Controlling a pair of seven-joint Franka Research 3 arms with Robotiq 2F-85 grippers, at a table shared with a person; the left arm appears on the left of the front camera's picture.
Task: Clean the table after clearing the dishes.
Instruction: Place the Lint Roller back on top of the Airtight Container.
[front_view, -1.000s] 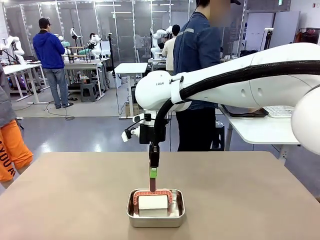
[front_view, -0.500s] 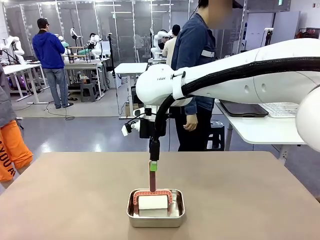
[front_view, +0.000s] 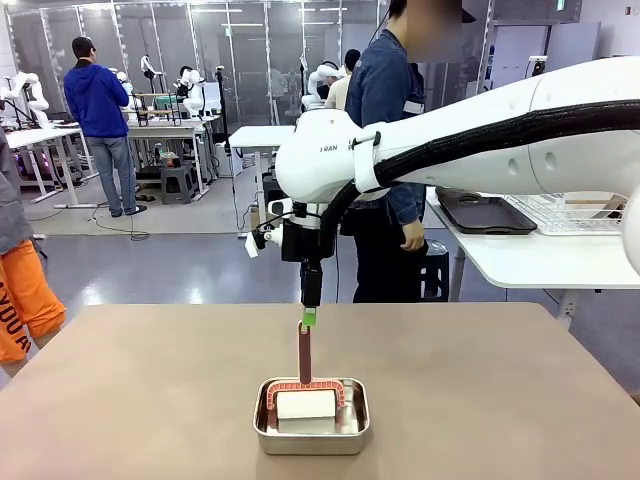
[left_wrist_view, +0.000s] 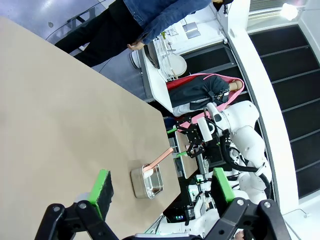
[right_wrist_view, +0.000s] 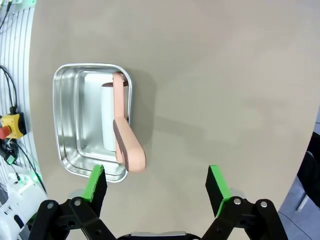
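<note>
Change: the right arm had risen over the last second; its right gripper (front_view: 310, 300), which had been down at the handle's top, now hung above it, just clear or barely touching; I could not tell which. The person behind the table had stayed in about the same spot.
Meaning: to my eye the lint roller had been let go or not yet taken, so wiping had not begun.
Right gripper: jaws spread wide in its own wrist view, green pads (right_wrist_view: 96, 186) well apart, holding nothing; below it lay the steel pan.
Left gripper (left_wrist_view: 160, 192): also wide open, empty, held high over the near end of the table.
Lint roller (front_view: 305, 390): white roll resting in the steel pan (front_view: 311, 437), its pinkish handle (right_wrist_view: 129, 147) sticking up out of the pan.
Table (front_view: 500, 400): beige top bare except for the pan near the robot's edge.
Dishes: none on the beige top; a dark tray (front_view: 480, 212) sat on the white side table (front_view: 530, 260), so clearing looked done.
</note>
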